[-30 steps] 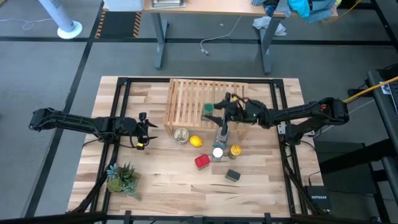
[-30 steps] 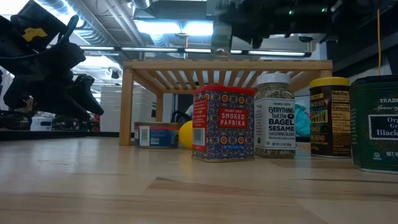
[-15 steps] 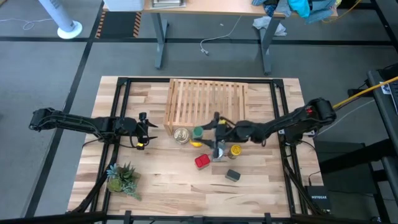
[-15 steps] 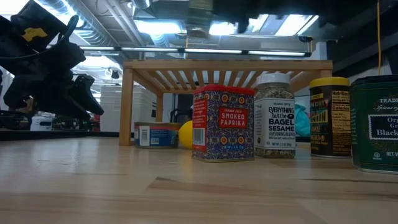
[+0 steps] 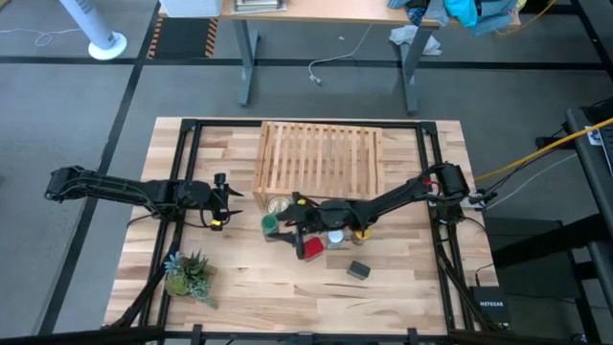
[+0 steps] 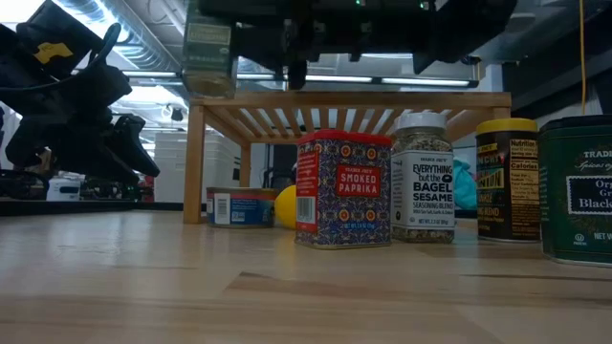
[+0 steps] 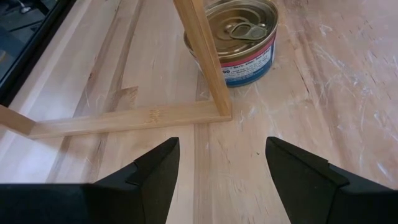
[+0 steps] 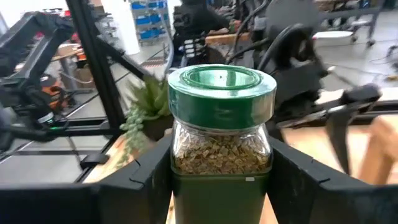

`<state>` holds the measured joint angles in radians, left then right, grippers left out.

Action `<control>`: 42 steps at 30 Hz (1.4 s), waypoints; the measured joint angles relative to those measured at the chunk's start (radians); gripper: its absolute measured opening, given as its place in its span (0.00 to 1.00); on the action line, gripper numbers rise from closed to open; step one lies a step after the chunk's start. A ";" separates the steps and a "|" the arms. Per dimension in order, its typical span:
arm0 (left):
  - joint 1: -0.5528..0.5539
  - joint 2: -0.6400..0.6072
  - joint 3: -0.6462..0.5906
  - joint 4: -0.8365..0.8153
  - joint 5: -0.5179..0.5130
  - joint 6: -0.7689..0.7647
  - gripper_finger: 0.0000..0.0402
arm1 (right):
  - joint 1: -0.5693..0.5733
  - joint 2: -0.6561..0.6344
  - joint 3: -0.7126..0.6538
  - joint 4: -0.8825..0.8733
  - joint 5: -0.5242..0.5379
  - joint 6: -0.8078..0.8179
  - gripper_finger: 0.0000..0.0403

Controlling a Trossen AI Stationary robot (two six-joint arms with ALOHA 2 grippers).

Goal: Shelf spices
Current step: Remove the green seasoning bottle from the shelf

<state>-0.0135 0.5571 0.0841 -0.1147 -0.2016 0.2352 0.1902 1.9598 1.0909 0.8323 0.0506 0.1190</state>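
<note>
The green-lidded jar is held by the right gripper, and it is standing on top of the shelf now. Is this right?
Not quite. The right gripper does hold the green-lidded jar, but the jar is not on the shelf. The high view shows it in front of the shelf, and the low view shows it in the air.

I see a butcher-block worktop (image 5: pixel 402 278) with a black frame along its sides. The slatted shelf (image 5: pixel 318 158) stands on it toward the far edge, its top bare. Just in front of the shelf's left corner sits a silver tin (image 5: pixel 279 204), with a lemon (image 6: pixel 285 206) beside it. Nearer me, clustered together, stand the red tin (image 5: pixel 311 249), white-lidded jar (image 5: pixel 335 239) and yellow-lidded jar (image 5: pixel 363 231); the grey tin (image 5: pixel 358 271) sits a little apart, closer to the front edge. A small plant (image 5: pixel 188 273) rests by the front left corner.
</note>
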 joint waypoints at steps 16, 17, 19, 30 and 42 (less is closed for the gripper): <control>0.000 0.000 0.000 -0.002 0.000 0.000 0.58 | 0.046 0.039 0.002 -0.061 -0.017 0.031 0.52; 0.000 0.000 0.000 0.000 0.000 0.000 0.58 | 0.046 0.046 0.002 -0.053 -0.018 0.032 0.52; 0.000 0.000 0.000 -0.001 0.000 0.000 0.58 | 0.046 0.066 0.002 -0.014 -0.018 0.032 0.52; 0.000 0.000 0.000 -0.001 0.000 0.000 0.58 | 0.045 0.160 0.108 0.022 -0.018 -0.001 0.52; 0.000 0.000 0.000 -0.001 0.000 0.000 0.58 | 0.009 0.265 0.246 -0.036 -0.077 -0.049 0.52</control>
<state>-0.0135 0.5571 0.0841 -0.1156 -0.2016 0.2352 0.1992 2.2244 1.3372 0.7966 -0.0264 0.0697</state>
